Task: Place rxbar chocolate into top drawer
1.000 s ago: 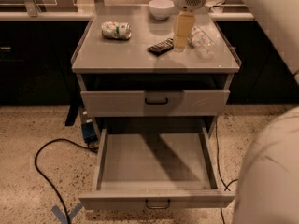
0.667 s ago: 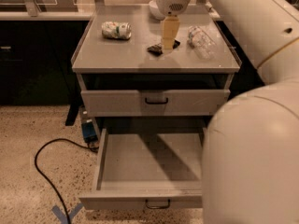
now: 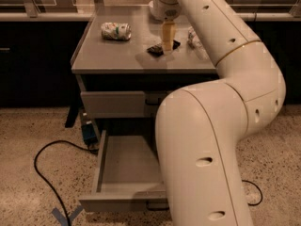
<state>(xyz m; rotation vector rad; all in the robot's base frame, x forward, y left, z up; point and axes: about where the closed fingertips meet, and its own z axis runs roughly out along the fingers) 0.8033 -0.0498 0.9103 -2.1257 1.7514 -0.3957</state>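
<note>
Camera view, upper middle of frame: gripper (image 3: 167, 48) slants down at the cabinet top (image 3: 108, 55), its tip on or just above the bar (image 3: 154, 50). Whether it is spread, closed or pinching the bar, cannot tell from here.

Change over the last second: the gripper has slid leftward, away from the bottle (image 3: 195, 36) and onto the bar. The arm (image 3: 221, 126) has swung across and now fills the right and centre of the frame, hiding much of the cabinet front.

Bar: lying flat on the top, upper centre, not lifted, dark ends showing either side of the gripper. Bottle just to its right. Can (image 3: 116, 31) on its side, well apart at upper left.

Top drawer (image 3: 113, 104): front panel at mid-left stands out, drawer partly open. Lower drawer (image 3: 127, 166) at bottom centre is pulled out.

Reading: approach done, grasp step in hand, no transport yet. With the top drawer partly open, the bar has somewhere to go.
</note>
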